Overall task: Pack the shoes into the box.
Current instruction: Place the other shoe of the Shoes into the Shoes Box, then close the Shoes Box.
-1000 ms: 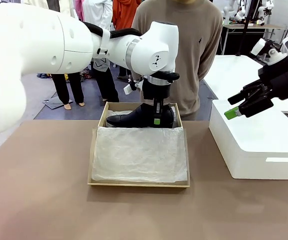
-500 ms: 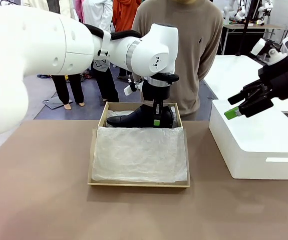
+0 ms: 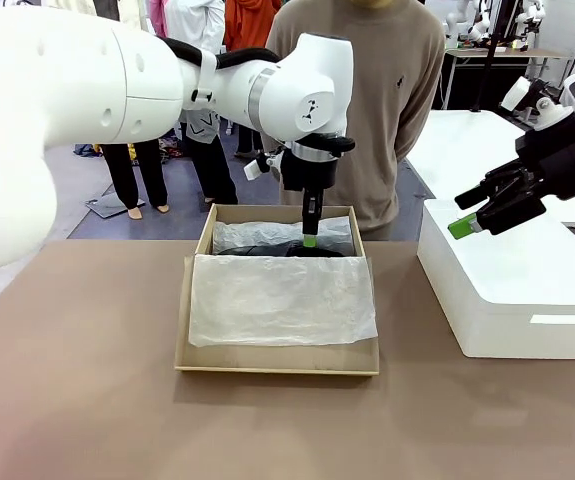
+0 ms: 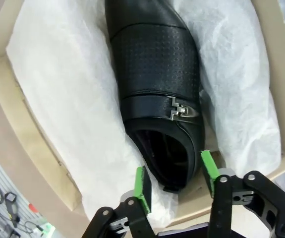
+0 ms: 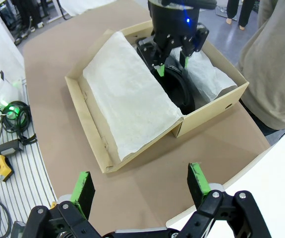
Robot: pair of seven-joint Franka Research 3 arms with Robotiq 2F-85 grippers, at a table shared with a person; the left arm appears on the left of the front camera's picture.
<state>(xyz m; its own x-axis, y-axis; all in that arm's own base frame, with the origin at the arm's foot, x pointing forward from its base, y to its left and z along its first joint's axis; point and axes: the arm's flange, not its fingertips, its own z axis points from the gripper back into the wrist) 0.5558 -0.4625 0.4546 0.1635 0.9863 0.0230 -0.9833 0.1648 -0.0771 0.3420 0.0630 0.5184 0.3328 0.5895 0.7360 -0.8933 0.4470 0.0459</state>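
In the front view we saw the left hand (image 3: 310,240) reaching down into the box (image 3: 277,360) at the far middle of the counter (image 3: 87,400), over a black shoe (image 3: 317,252) lying along the box's far side. The right hand (image 3: 464,225) hung above the white block (image 3: 527,300). From the left wrist, the left hand stood open, its pads either side of the shoe's heel, which lay on tissue paper (image 4: 68,99). From the right wrist, the right hand was spread wide, holding nothing.

glossy leather shoe (image 4: 152,74), crinkled tissue paper (image 4: 68,99)

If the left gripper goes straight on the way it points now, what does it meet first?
The left gripper would probably meet the black shoe, at its heel end; depth is unclear.
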